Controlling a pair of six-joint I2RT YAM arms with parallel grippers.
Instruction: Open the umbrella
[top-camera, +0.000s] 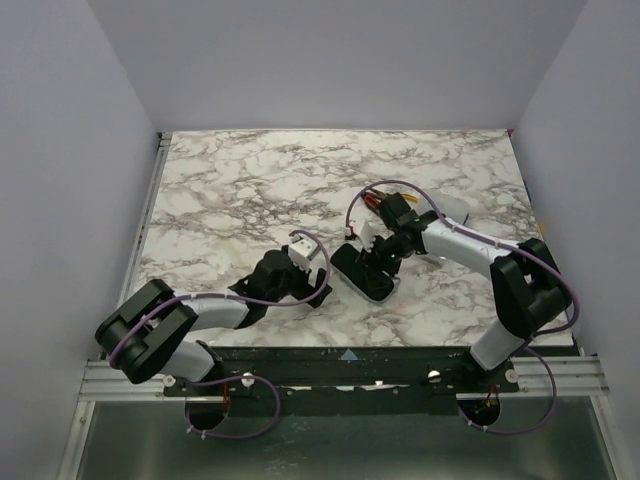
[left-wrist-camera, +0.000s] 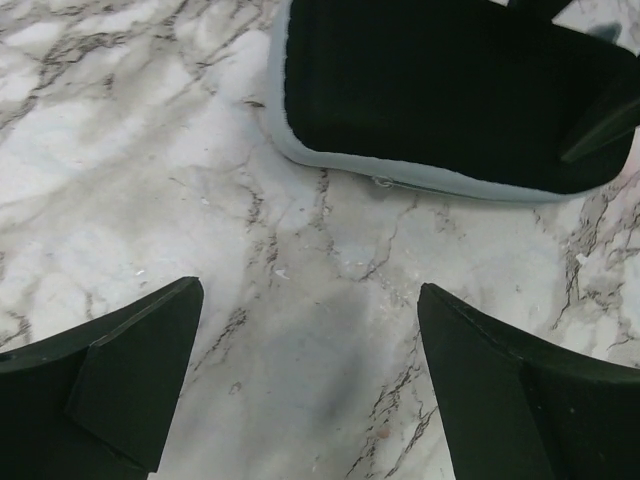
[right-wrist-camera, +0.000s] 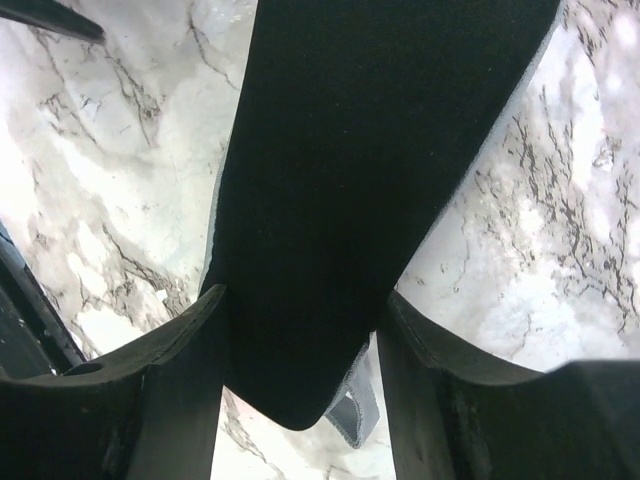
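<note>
No umbrella shows in any view. A flat rounded black case (top-camera: 360, 275) with a pale rim lies on the marble table (top-camera: 230, 190) at centre. My right gripper (top-camera: 385, 258) straddles its near right end; in the right wrist view both fingers press the case's (right-wrist-camera: 370, 150) sides, and a small grey loop (right-wrist-camera: 355, 410) hangs from its rounded end. My right gripper (right-wrist-camera: 305, 330) is shut on the case. My left gripper (top-camera: 315, 293) is just left of the case, low over bare marble. In the left wrist view it (left-wrist-camera: 310, 330) is wide open and empty, with the case (left-wrist-camera: 440, 90) ahead.
Red and yellow tool handles (top-camera: 377, 201) lie just behind the right wrist. Pale walls enclose the table on the left, back and right. A metal rail (top-camera: 340, 375) with the arm bases runs along the near edge.
</note>
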